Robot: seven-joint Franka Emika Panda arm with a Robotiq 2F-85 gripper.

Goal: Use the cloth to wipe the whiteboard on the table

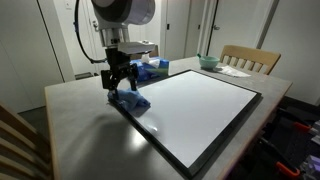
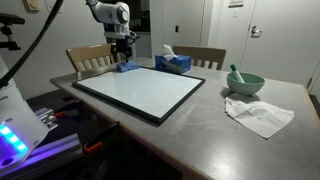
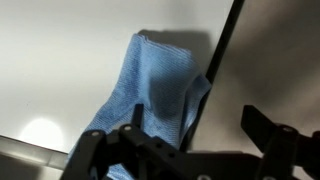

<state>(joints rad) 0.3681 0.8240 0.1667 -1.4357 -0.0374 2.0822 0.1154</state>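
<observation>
soft, light, floppy cloth [image 3: 160, 85], likely to slide on the glossy whiteboard [image 1: 205, 110]; best pinched at the bunched fold, lower centre of the wrist view. lying on the board's corner beside the black frame, left of centre in an exterior view. gripper [image 1: 118, 88] spread wide, holding nothing, hovering directly above, cloth between the jaws

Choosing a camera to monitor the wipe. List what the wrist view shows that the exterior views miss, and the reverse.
Only the wrist view: the cloth's weave and folds up close. Only the exterior views: the tissue box, green bowl, white papers and chairs. Both: the open gripper over the cloth at the board's black frame.
</observation>
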